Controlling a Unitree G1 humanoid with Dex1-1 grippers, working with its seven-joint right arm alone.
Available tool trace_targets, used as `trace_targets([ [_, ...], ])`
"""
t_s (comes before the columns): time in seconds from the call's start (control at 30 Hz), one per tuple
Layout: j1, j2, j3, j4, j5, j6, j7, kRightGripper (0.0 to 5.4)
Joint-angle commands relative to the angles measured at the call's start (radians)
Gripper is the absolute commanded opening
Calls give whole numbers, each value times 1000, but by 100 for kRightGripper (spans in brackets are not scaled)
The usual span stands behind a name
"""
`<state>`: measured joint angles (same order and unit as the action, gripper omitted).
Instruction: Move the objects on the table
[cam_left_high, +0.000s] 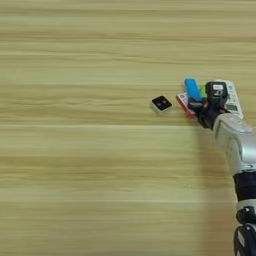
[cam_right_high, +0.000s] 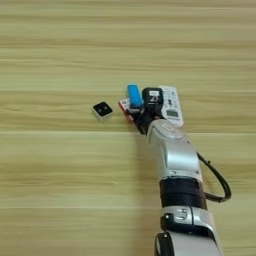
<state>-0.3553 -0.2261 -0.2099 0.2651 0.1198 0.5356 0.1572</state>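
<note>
- Reaching from the bottom right, right gripper (cam_right_high: 145, 107) sits in the cluster of objects mid-table (cam_right_high: 60, 170), black fingers at the blue bar (cam_right_high: 134, 95).
- Blue bar: just left of the gripper head, touching or nearly so; long axis runs away from the robot, tilted slightly left.
- Red-and-white flat box (cam_right_high: 126, 108): under or beside the fingers, mostly hidden.
- Long white button remote (cam_right_high: 171, 105): just right of the gripper, long axis also pointing away.
- Small black square block (cam_right_high: 102, 110): apart, to the left.
- Finger state: mostly shut; whether anything is gripped is hidden.
- Green bar: only a sliver, unsure.
</note>
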Motion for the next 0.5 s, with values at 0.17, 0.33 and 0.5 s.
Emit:
trace_targets([
  [0.17,-78,-41,-13,-38,7,-31,1,142],
  [0.33,-77,-43,-6,-29,5,-24,10,142],
  [0.5,-74,-47,6,-26,2,-20,20,142],
])
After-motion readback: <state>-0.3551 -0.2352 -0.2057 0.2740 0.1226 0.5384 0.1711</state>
